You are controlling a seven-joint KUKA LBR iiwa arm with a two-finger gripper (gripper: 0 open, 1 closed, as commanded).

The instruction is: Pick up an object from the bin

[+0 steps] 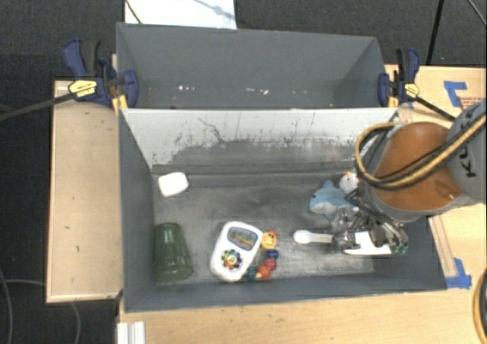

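Grey metal bin point(251, 205) holds the gripper point(351, 234) low at its right end, over a white spoon-like piece point(304, 237) whose right end it hides; whether it grips or is released cannot be told. A pale blue lump point(327, 199) lies just beside it. Print on the white toy phone point(237, 247) is too small to read.

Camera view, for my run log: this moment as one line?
claw: right in grey metal bin | at: white plastic spoon-like piece | beside: pale blue lumpy toy
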